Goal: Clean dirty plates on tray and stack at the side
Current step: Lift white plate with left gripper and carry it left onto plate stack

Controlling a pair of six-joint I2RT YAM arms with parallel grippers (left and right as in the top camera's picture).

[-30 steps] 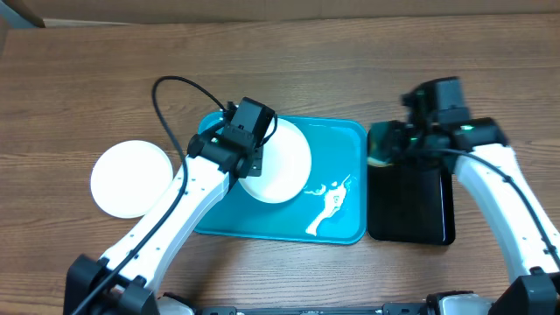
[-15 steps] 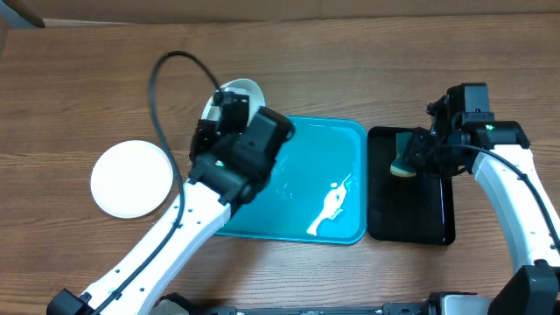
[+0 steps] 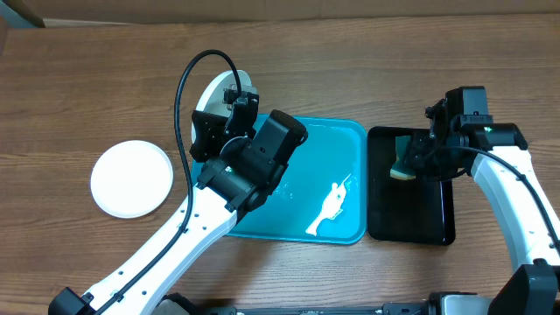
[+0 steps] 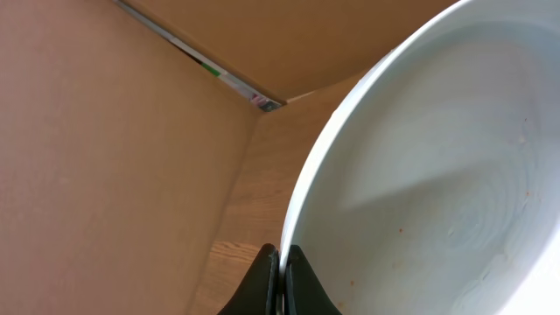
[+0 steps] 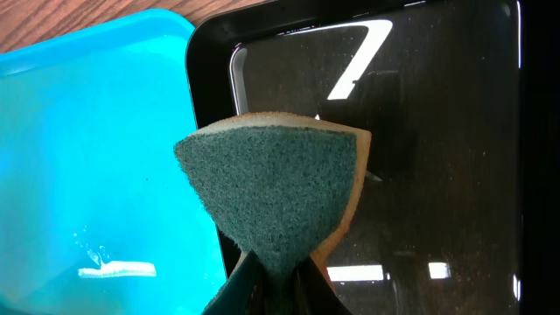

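Plate handling is at the transfer step, we judge. We see the left claw (image 4: 280, 271) clamped on the rim of a white plate (image 4: 420, 175), holding it tilted and lifted near the far-left corner of the turquoise tray (image 3: 341, 144); an edge grip leaves the face free. A second white plate (image 3: 131, 178) lies on the desk (image 3: 350, 70) to the left, likely the stacking site. The right claw (image 5: 267, 284) pinches the sponge (image 5: 276, 184) over the black tray (image 5: 437, 131), away from the transfer path.

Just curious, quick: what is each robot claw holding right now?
Left gripper: shut on a white plate.
Right gripper: shut on a green sponge.
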